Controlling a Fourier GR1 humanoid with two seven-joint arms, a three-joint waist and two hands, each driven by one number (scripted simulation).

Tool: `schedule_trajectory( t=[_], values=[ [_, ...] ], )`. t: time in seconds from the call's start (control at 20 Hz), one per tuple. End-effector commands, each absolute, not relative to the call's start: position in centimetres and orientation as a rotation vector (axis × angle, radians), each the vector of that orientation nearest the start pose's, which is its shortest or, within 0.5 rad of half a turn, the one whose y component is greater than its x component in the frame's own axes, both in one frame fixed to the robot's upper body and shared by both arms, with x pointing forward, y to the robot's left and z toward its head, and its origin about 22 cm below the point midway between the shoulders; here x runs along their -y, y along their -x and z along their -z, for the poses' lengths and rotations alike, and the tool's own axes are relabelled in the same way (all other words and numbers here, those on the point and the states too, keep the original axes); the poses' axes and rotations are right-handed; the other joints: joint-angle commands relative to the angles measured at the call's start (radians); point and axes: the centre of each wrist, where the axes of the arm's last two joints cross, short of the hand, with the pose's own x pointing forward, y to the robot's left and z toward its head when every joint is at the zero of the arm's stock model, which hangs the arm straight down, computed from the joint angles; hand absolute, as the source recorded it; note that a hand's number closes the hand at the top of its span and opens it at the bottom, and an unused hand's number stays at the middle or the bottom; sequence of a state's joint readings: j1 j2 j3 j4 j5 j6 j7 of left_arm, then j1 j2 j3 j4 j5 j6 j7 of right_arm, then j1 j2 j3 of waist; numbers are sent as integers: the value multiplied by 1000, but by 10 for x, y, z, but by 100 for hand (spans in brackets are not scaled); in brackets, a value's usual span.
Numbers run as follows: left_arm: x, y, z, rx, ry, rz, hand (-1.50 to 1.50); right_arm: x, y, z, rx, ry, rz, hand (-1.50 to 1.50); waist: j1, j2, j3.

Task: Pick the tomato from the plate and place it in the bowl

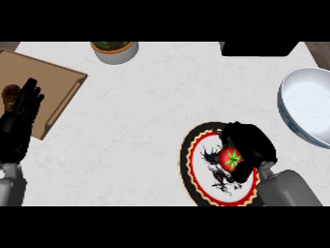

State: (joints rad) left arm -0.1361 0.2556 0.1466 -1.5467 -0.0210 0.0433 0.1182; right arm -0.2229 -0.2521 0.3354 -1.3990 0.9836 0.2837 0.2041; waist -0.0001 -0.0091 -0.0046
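Over the plate point(196, 145) — right hand point(249, 140) curled round the tomato point(231, 158) — left hand point(17, 121) open.

Counting now: one tomato point(231, 158), red with a green top, on one patterned plate point(196, 164). One pale bowl point(316, 114) at the right edge. One wooden tray point(50, 82) (something small and brown on it, hard to say what). One potted plant point(114, 50), one dark box point(258, 48). Two black hands: left hand point(19, 116), right hand point(249, 143). One desk point(139, 121).
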Motion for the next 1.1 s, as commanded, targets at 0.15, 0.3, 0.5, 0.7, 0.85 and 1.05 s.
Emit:
schedule_trajectory(
  t=[0.15,0.3,0.5,0.7,0.85,1.05],
  values=[
    [-306,-280,-51,1569,-320,65,0,211,-252,-69,1221,822,-1321,150,-11,6,4],
    [-329,-270,-57,1571,-358,67,0,208,-251,-104,1338,965,-1200,150,-12,3,3],
    [-315,-266,-56,1556,-341,52,0,215,-236,-154,1520,1125,-970,150,-23,-2,4],
    [-306,-263,-45,1564,-344,66,0,240,-215,-192,1582,1120,-811,150,-17,4,4],
    [-321,-261,-53,1562,-331,61,0,266,-207,-209,1568,1162,-749,150,-8,6,5],
    [-311,-263,-52,1566,-352,78,0,290,-230,-231,1544,1148,-682,150,1,8,4]
  ],
)
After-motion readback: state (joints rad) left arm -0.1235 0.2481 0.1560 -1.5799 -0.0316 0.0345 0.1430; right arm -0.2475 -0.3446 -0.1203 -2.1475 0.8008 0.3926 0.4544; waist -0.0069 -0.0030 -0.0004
